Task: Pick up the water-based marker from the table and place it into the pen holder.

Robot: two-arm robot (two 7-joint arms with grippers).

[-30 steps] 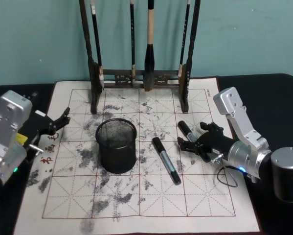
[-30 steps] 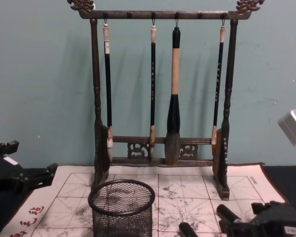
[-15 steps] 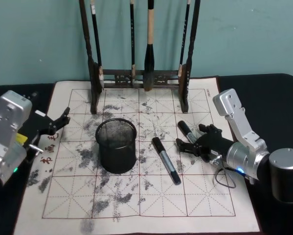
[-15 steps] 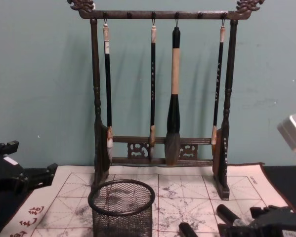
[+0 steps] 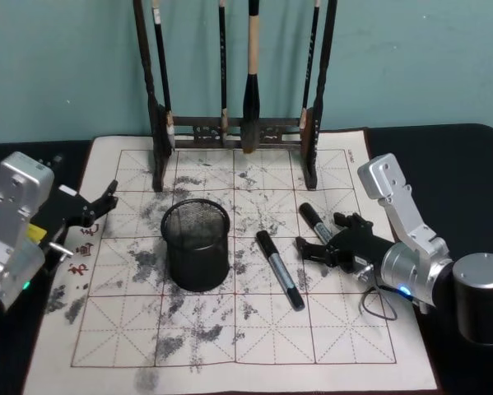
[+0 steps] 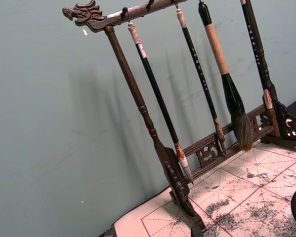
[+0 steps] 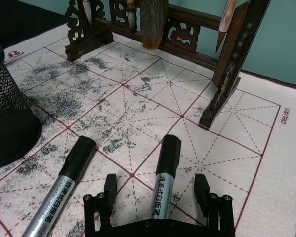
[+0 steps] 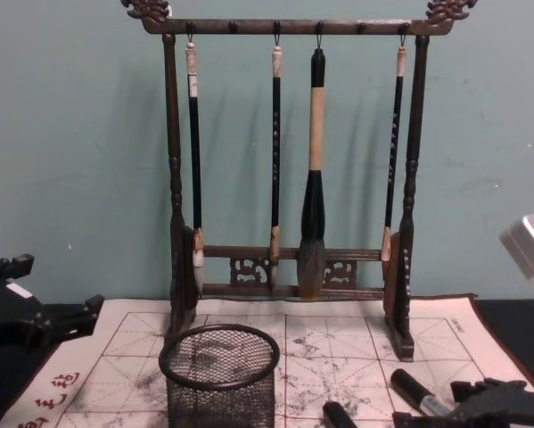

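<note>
Two black-capped, silver-barrelled water-based markers lie on the cream mat (image 5: 254, 346) of the table. One marker (image 5: 279, 269) lies right of the black mesh pen holder (image 5: 196, 245). The other marker (image 5: 313, 222) lies further right. My right gripper (image 5: 322, 239) is low over that further marker and open. In the right wrist view its fingertips (image 7: 110, 186) straddle this marker's barrel (image 7: 165, 168) without touching it; the other marker (image 7: 68, 173) lies alongside. My left gripper (image 5: 98, 206) rests open at the mat's left edge, apart from everything.
A tall dark wooden brush rack (image 5: 234, 123) with several hanging brushes stands at the back of the mat, before the teal wall. Its right foot (image 7: 222, 98) is just beyond the markers. In the chest view the pen holder (image 8: 219, 374) sits in front of the rack (image 8: 289, 178).
My right gripper has crept a little left and lower, closing in around the right-hand marker. The left arm, both markers and the pen holder have stayed put.
</note>
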